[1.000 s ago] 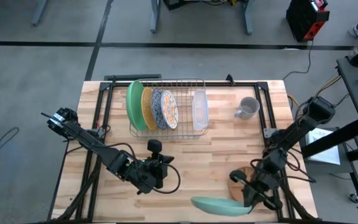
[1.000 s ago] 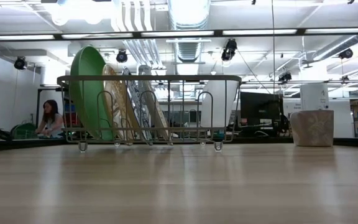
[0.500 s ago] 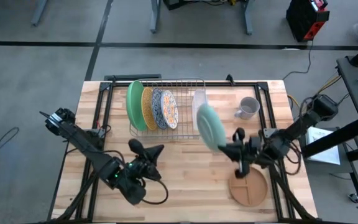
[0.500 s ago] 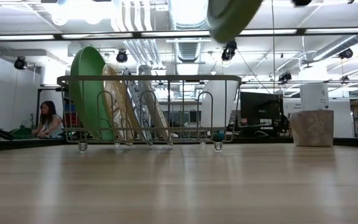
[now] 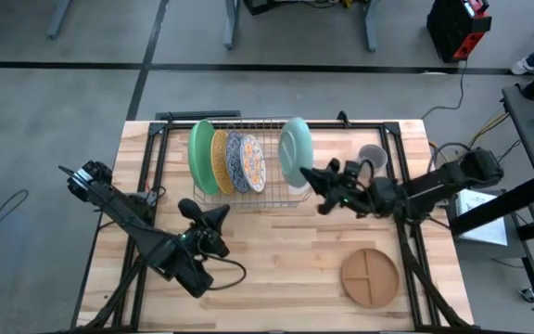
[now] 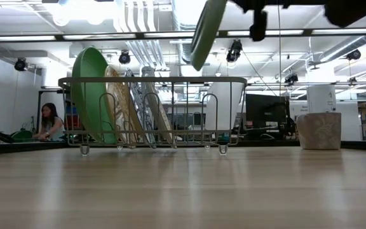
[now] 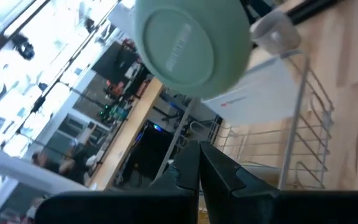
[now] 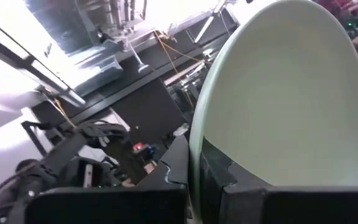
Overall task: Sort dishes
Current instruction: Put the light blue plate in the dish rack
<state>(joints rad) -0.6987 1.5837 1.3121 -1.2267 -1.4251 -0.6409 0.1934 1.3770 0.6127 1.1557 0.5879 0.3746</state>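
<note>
Your right gripper [image 5: 315, 178] is carrying the pale teal plate [image 5: 296, 153] from the table's front edge to above the wire rack [image 5: 248, 162], clamped on its rim. You are risking it striking a wire and slipping free. Your left gripper [image 5: 213, 219] is waiting nearby, fingers closed, empty.

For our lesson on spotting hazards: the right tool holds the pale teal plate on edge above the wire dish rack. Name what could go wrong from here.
1. The right tool grips the pale teal plate only at its rim, high above the wire dish rack; it could slip and drop.
2. Lowered off line, the plate might strike a rack wire or the floral plate.
3. The grey mug sits close under the right arm and could be knocked.
</note>
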